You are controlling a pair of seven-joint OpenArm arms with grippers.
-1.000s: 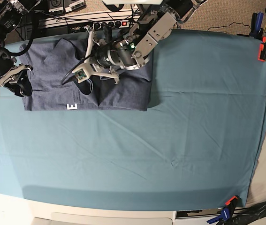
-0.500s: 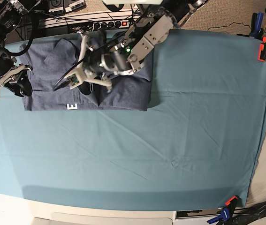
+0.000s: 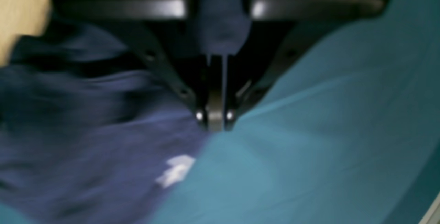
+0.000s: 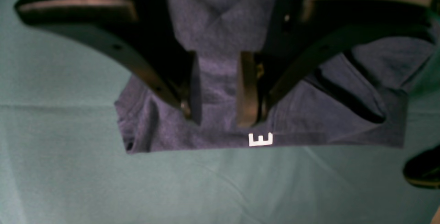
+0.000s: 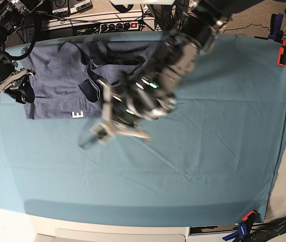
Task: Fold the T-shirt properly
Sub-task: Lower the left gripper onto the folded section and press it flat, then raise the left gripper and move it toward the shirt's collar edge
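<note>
T-shirt (image 5: 57, 75), folded, lies in the upper left of the base frame on the teal-covered surface (image 5: 208, 151), a white letter E (image 4: 260, 139) at its lower edge. Left hand (image 3: 216, 122), blurred at frame centre, is closed over the cloth. Right hand (image 4: 217, 114) hovers with fingers parted above the shirt's left end, gripping nothing.

From my remote station: the T-shirt (image 5: 57, 80) lies folded on the table cloth (image 5: 208, 151) at the counter's far left corner in the base view. My right gripper (image 4: 216, 114) hangs over the shirt's left end, above its near edge. My left gripper (image 5: 95, 135) sits over the cloth just in front of the shirt. Clamps (image 5: 283, 50) stand at the cloth's right edge.
</note>
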